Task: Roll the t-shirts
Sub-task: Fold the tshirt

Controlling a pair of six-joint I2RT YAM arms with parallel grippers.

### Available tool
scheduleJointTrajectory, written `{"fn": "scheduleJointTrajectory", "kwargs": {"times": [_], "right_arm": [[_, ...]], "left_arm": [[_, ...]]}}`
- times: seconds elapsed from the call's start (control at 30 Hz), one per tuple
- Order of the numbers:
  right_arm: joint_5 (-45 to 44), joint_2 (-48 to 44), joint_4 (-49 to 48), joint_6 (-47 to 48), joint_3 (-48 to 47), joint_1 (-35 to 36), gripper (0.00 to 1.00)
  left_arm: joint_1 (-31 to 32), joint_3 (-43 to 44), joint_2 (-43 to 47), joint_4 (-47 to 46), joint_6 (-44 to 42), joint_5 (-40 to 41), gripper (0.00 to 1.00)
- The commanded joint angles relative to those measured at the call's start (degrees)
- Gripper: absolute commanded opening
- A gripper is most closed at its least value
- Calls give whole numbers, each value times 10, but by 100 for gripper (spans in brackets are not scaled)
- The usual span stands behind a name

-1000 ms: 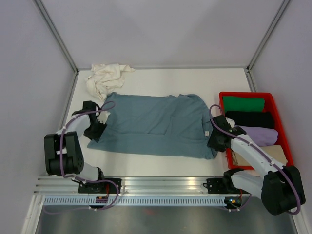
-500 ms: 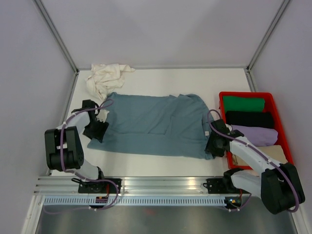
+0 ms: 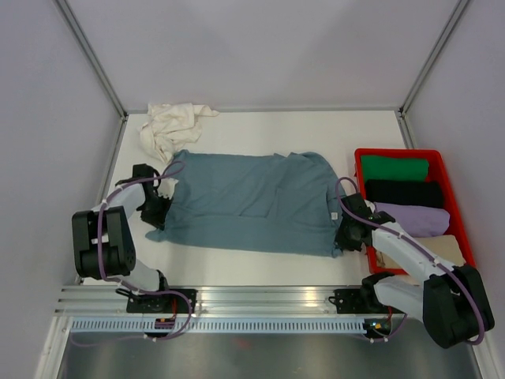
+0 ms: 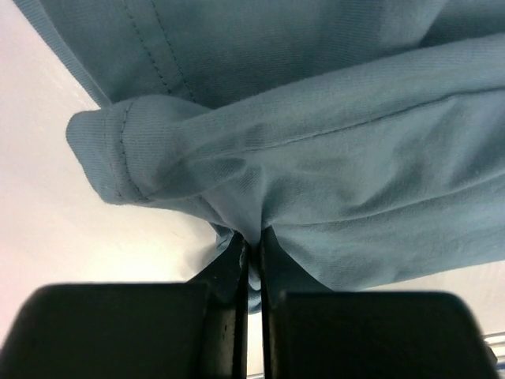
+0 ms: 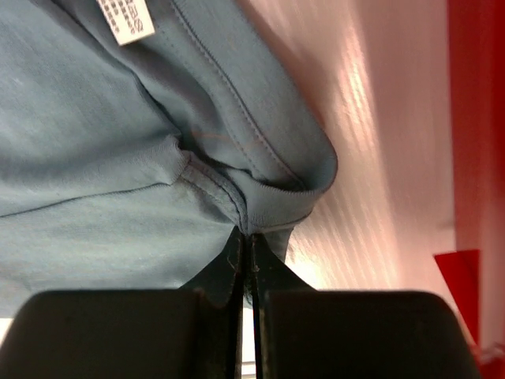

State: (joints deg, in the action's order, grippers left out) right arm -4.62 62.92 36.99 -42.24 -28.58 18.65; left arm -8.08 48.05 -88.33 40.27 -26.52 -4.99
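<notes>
Clamping both near corners of the blue-grey t-shirt (image 3: 252, 201). Left fingers (image 4: 225, 272) squeezed tight on a bunched fold of stitched edge at the near-left corner. Right fingers (image 5: 276, 276) pinched on the seamed edge at the near-right corner, not far from the white label (image 5: 126, 20). Reads as a grasp to tug the shirt straight, with no turn of cloth made yet.

Next, probably: let go of both corners after a short tug, then close the fingers on the cloth again.

Lies spread flat across the middle of the desk (image 3: 276, 130), soft and matte, lightly creased, puckered at each pinch. At the far left, just beside its corner, a crumpled cream t-shirt (image 3: 167, 126). To the right, a red crate (image 3: 394, 151) holding folded or rolled garments.
</notes>
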Motion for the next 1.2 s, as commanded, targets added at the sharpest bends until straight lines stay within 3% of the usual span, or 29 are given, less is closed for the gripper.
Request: {"fn": "scheduleJointTrajectory", "kwargs": {"times": [0.0, 0.2, 0.47, 0.5, 0.53, 0.6, 0.73, 0.93, 1.17], "right_arm": [[-35, -30, 54, 5, -31, 2, 0], [0, -42, 125, 20, -53, 8, 0], [-9, -66, 185, 24, -77, 20, 3], [-7, -70, 185, 24, -75, 21, 6], [-2, -72, 185, 24, -75, 21, 24], [-3, -75, 187, 25, -75, 23, 39], [-30, -68, 185, 44, -135, 22, 47], [-20, 54, 100, 139, -344, 22, 56], [-4, 338, 3, 247, -561, -5, 50]], "left_arm": [[1, -29, 28, 26, -28, -40, 2], [1, -31, 129, 116, -71, -39, 2], [1, -51, 118, 158, -100, 19, 3], [2, -52, 113, 162, -100, 20, 7], [1, -53, 105, 169, -100, 18, 25], [2, -52, 99, 169, -99, 26, 47], [1, 15, 121, 172, -100, 44, 54], [1, 230, 73, 159, -35, -3, 57], [10, 367, -56, 93, 60, -3, 56]]}}
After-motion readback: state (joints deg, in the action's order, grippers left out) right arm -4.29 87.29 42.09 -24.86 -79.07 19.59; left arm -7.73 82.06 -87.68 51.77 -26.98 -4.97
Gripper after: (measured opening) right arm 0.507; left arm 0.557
